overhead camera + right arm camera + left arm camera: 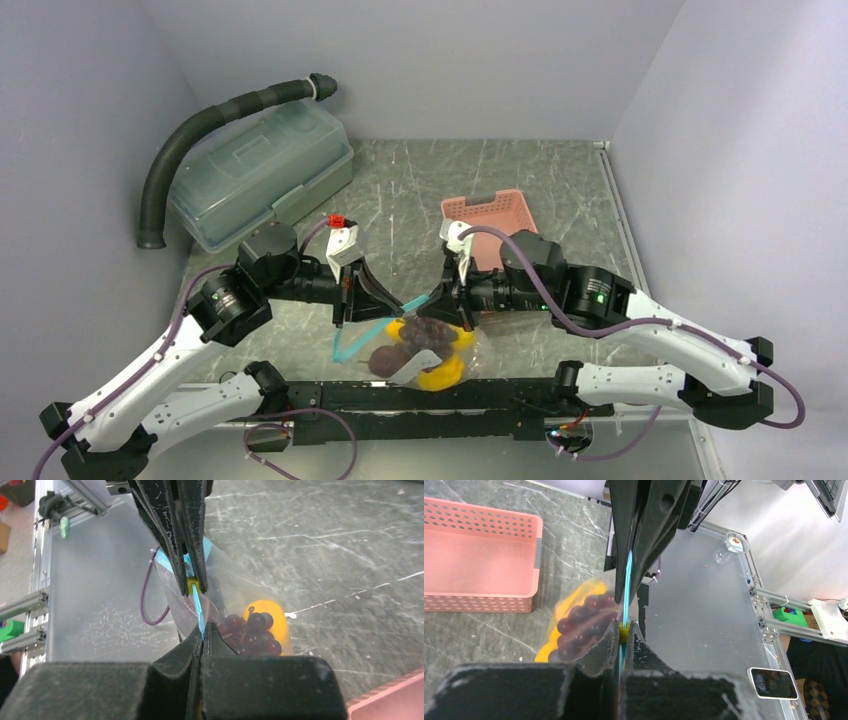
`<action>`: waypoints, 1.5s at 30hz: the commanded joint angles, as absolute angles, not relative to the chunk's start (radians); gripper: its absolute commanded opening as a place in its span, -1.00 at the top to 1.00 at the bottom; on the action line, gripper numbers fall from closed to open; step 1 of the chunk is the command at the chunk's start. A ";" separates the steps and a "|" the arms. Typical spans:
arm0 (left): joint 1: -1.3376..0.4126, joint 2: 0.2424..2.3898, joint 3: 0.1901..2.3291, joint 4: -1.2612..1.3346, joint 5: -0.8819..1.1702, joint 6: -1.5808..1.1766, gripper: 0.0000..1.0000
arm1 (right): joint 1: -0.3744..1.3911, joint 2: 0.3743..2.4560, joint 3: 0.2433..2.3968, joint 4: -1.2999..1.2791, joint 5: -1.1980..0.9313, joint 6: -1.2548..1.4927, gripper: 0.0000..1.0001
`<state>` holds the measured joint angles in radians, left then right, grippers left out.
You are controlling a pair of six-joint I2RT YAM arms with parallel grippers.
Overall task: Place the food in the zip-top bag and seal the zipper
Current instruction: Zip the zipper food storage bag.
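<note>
Zip-top bag of clear, floppy plastic (428, 352), loaded with toy fruit, sits low between the two arms at the near edge of the grey marbled desk (560, 180). Its mouth edge is lifted while its body sags below. Whether the body rests fully on the desk I cannot tell.

Along the mouth runs one thin teal plastic zipper (352, 340). Both sets of jaws are pressed together on it, facing each other and close along the strip. The left jaws also hold a small yellow piece (624, 631) that sits on the strip, possibly a slider, though I cannot be sure. Judging by this, one pinch anchors the strip taut so the other can run along it and press the tracks shut. Holding the mouth high likely keeps the fruit from rolling out.

Inside the bag I count one dark purple grape bunch (430, 330), one dark reddish-purple round fruit (384, 360) and at least two yellow oval mango-like pieces (441, 376). The orange I cannot pick out. One white label patch (408, 370) shows on the bag wall. Every fruit I can see is in the bag, so filling looks finished and sealing is the step in hand.

Farther off stand one pink perforated basket (492, 214), one translucent green-grey lidded box (262, 175) and one black corrugated hose (215, 118).
</note>
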<state>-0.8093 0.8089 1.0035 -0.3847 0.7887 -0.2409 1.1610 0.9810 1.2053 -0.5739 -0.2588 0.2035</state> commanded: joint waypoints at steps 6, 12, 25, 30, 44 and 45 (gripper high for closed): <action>-0.810 0.781 1.018 -0.484 0.780 -0.209 1.00 | 1.154 0.838 1.242 -0.443 -0.008 0.248 1.00; -0.811 0.778 1.021 -0.495 0.774 -0.205 1.00 | 1.155 0.803 1.228 -0.431 0.098 0.269 1.00; -0.810 0.765 1.037 -0.556 0.742 -0.188 1.00 | 1.155 0.780 1.230 -0.439 0.321 0.303 1.00; -0.810 0.753 1.035 -0.584 0.722 -0.180 1.00 | 1.154 0.788 1.237 -0.447 0.390 0.307 1.00; -0.810 0.727 1.031 -0.654 0.654 -0.171 1.00 | 1.154 0.783 1.223 -0.464 0.594 0.297 1.00; -0.810 0.726 1.030 -0.657 0.651 -0.171 1.00 | 1.155 0.785 1.222 -0.467 0.607 0.295 1.00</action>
<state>-0.8082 0.7521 1.0107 -0.5484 0.6353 -0.1841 1.1675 0.8165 1.1988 -0.5743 0.3969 0.3103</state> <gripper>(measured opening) 0.031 0.010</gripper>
